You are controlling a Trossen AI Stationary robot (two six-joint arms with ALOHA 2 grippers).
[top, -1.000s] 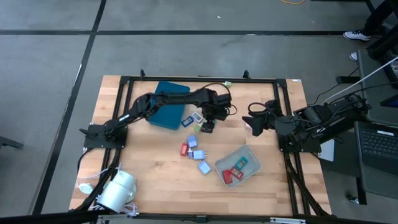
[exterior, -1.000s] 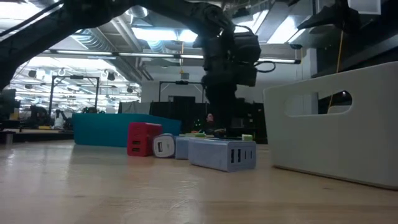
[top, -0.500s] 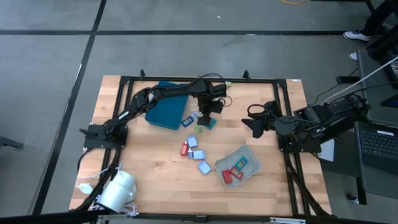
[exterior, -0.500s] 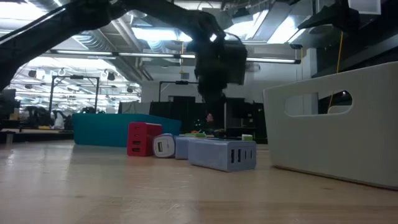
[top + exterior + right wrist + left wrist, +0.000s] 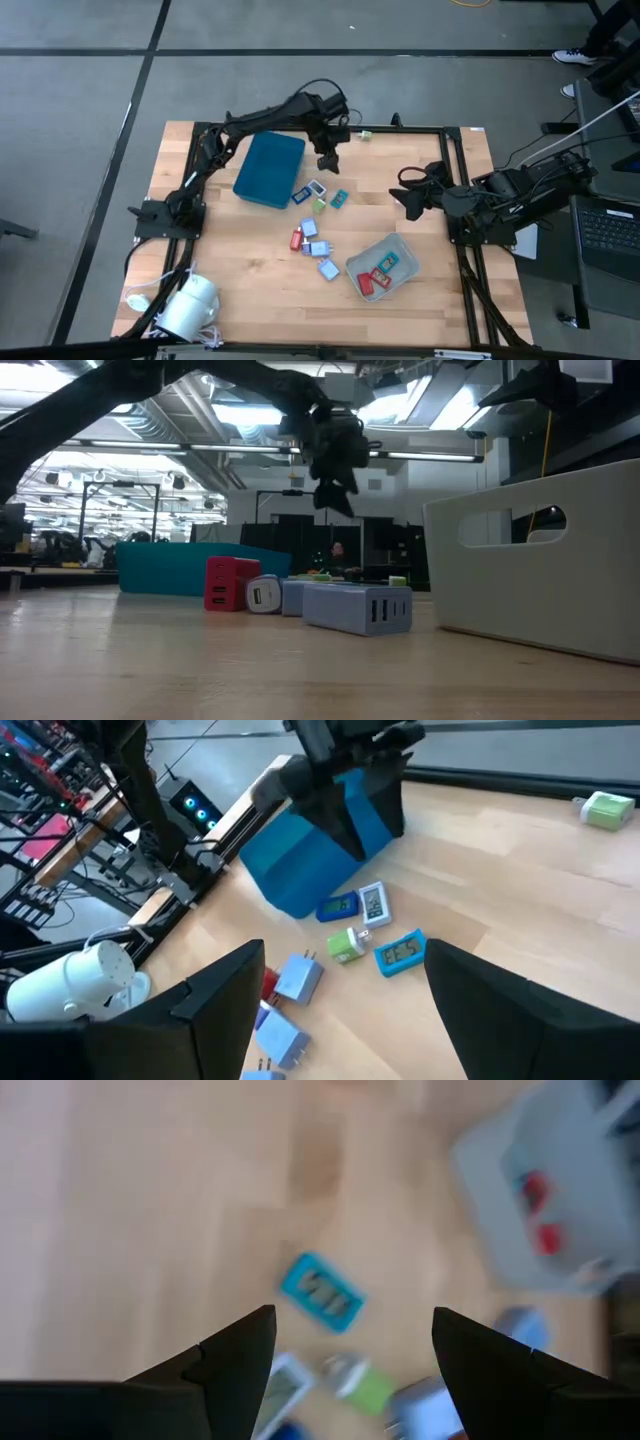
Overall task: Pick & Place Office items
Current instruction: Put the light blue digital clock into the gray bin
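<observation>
Table: pale wooden top (image 5: 240,270) inside a black frame, open industrial hall with strip lights behind.
Teal tray: dark teal tray (image 5: 268,170) near the far edge, left of centre, nothing visible in it.
Grey tray: pale grey tray (image 5: 384,266) toward the near right corner, 3 or so small red and green pieces already inside.
White thing: white cylinder with cable (image 5: 188,304) at the near left corner.
Left arm: left gripper (image 5: 326,159) raised above the far edge beside the teal tray, fingers spread, holding nothing.
Right arm: right gripper (image 5: 408,192) waiting at the right edge, fingers wide apart, nothing between them.
Office items: office items (image 5: 314,228) scattered mid-table between the 2 trays; a light blue clock-like block (image 5: 320,1291) lies flat near a white and a dark blue one, a red block (image 5: 231,582) and a blue plug adapter (image 5: 357,606) nearer the front.
Handling: they look like light, rigid plastic, likely smooth and apt to skid; I would pinch each across its narrow sides, coming straight down.
</observation>
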